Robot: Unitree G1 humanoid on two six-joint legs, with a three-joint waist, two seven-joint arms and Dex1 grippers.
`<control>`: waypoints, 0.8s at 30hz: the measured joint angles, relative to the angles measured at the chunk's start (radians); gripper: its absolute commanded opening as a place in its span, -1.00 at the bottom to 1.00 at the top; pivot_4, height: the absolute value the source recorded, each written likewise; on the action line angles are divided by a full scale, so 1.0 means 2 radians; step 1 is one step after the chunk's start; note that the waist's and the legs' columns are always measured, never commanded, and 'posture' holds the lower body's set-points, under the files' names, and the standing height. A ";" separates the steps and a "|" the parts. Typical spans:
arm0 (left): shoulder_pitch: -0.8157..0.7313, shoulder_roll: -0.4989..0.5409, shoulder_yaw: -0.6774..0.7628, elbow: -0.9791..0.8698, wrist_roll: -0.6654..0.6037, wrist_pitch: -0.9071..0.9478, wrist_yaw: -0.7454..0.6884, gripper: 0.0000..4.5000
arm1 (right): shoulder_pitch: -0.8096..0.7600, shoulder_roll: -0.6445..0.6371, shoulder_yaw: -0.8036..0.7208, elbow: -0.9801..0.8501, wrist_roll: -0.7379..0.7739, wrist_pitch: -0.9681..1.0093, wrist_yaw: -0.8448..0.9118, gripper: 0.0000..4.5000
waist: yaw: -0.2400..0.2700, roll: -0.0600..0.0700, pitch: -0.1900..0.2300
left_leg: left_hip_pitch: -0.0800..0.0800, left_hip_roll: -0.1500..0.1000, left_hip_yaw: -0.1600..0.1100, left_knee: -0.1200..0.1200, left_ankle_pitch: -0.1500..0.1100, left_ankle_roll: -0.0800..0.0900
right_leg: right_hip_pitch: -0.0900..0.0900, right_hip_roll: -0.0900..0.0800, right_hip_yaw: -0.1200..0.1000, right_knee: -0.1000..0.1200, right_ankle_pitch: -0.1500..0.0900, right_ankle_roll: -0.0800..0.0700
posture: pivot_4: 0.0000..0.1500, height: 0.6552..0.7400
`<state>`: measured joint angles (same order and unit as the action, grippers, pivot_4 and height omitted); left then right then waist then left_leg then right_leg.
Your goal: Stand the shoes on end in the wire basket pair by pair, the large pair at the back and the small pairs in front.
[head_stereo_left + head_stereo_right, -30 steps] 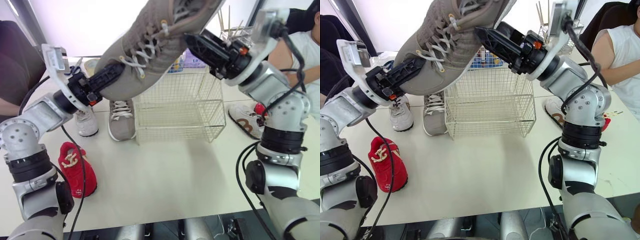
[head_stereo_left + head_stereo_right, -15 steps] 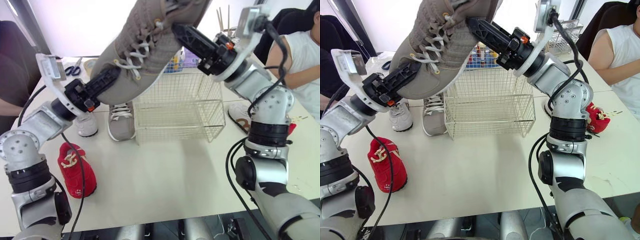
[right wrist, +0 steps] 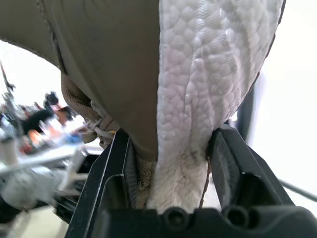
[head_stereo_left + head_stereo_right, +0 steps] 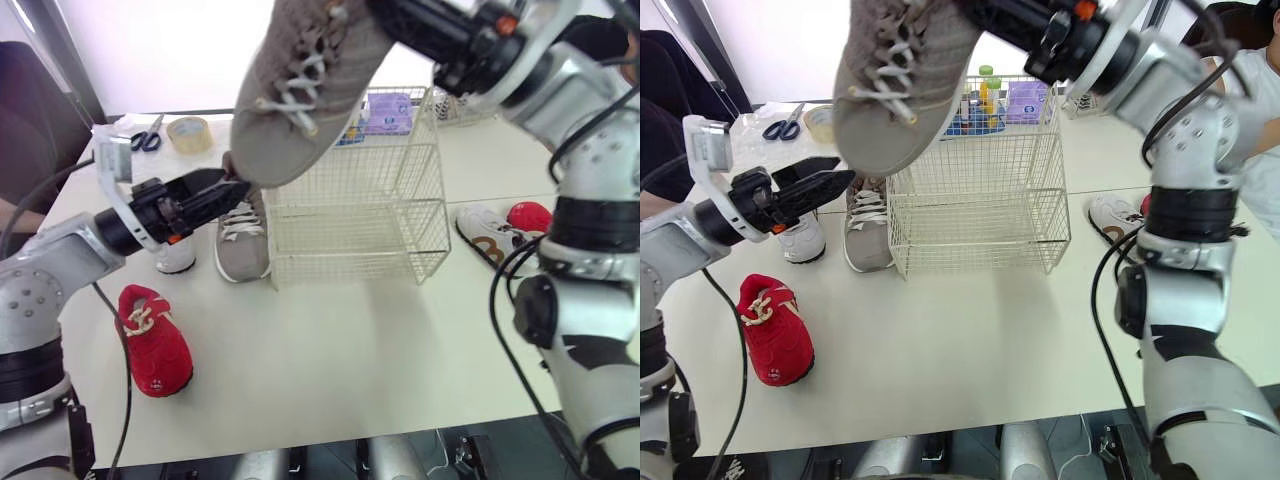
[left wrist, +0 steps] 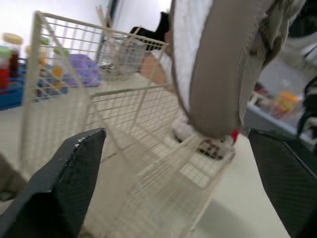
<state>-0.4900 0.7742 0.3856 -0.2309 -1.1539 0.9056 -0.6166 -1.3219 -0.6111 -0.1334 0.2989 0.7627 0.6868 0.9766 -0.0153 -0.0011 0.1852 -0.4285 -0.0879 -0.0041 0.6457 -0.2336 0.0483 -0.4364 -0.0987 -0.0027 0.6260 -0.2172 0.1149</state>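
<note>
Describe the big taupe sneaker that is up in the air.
The large taupe sneaker looks like suede and mesh, with off-white laces and a textured white sole. It hangs toe-down and tilted in the air by the left edge of the wire basket. The right claw is shut on its heel end, across sole and upper. The left claw is open beside the toe, not gripping.

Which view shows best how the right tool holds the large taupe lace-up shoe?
Right wrist view: the right tool clamps the large taupe lace-up shoe at sole and upper. The eye views show it hanging toe-down, grip cropped; the left wrist view shows its toe beyond the open left tool.
</note>
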 measured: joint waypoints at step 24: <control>0.031 0.004 0.015 -0.015 0.030 -0.021 -0.013 0.99 | -0.206 -0.030 0.101 0.501 -0.357 -0.436 0.214 -0.28 | -0.003 0.000 0.000 | 0.000 0.000 0.000 -0.007 0.003 -0.005 | -0.002 0.000 0.000 -0.003 0.000 0.000 | 1.00 1.00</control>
<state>-0.4284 0.7826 0.4149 -0.2602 -1.0941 0.8635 -0.6432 -1.7345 -0.6706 0.0694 1.3006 0.0497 -0.1862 1.4047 -0.0209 -0.0005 0.1856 -0.4286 -0.0876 -0.0036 0.6310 -0.2275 0.0374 -0.4412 -0.0981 -0.0026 0.6201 -0.2174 0.1144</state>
